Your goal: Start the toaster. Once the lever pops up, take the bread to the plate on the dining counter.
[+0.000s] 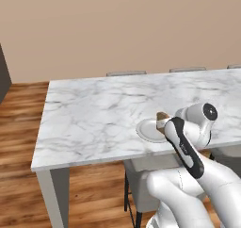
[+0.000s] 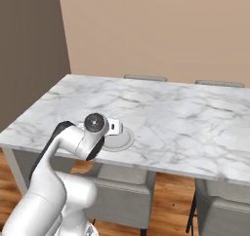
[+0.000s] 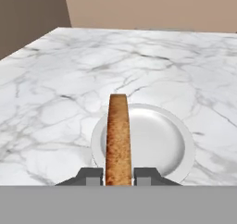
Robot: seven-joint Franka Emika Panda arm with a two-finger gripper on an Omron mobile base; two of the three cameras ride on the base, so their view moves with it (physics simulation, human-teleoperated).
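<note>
1. The tool [image 3: 118, 176] pinches the bread [image 3: 118, 140] edge-on between its fingertips.
2. The bread hangs over the plate [image 3: 169, 146].
3. The plate sits near the counter's [image 1: 94, 114] near edge.

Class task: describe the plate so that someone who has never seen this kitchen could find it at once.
Find the long white marble dining counter. Near its front edge, by the robot arm, lies the plate, round, flat and white-grey. The tool holds a brown bread slice edge-on above it.

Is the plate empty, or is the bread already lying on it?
Empty. The plate shows a bare white surface; the bread stands edge-on, clamped in the gripper in front of it.
</note>
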